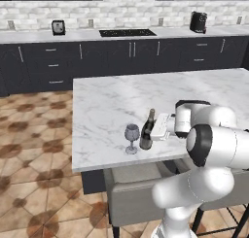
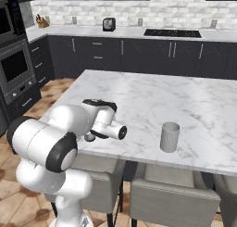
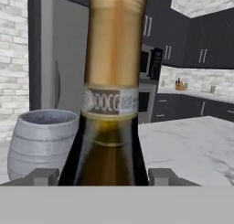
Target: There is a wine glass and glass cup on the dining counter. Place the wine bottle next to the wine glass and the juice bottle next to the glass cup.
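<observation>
On the dining counter (image 1: pixel 107 101) the dark wine bottle (image 1: pixel 147 132) stands upright near the front edge, just right of the stemmed wine glass (image 1: pixel 132 137). My gripper (image 1: pixel 151 133) reaches in from the right and is shut on the wine bottle. In the hand view the gold-topped wine bottle (image 3: pixel 112 104) sits between my gripper (image 3: pixel 105 176) fingertips, which touch both its sides, and the wine glass (image 3: pixel 41 141) bowl stands just left of it. The glass cup (image 2: pixel 169 137) stands alone further right on the dining counter (image 2: pixel 139 91). The juice bottle is out of view.
Grey chairs (image 1: pixel 136 188) are tucked under the counter's front edge below my arm. The wall counter behind carries a toaster (image 1: pixel 58 27), a cooktop (image 1: pixel 127 32) and a coffee machine (image 1: pixel 198 22). A wall oven (image 2: pixel 14 68) stands at the left.
</observation>
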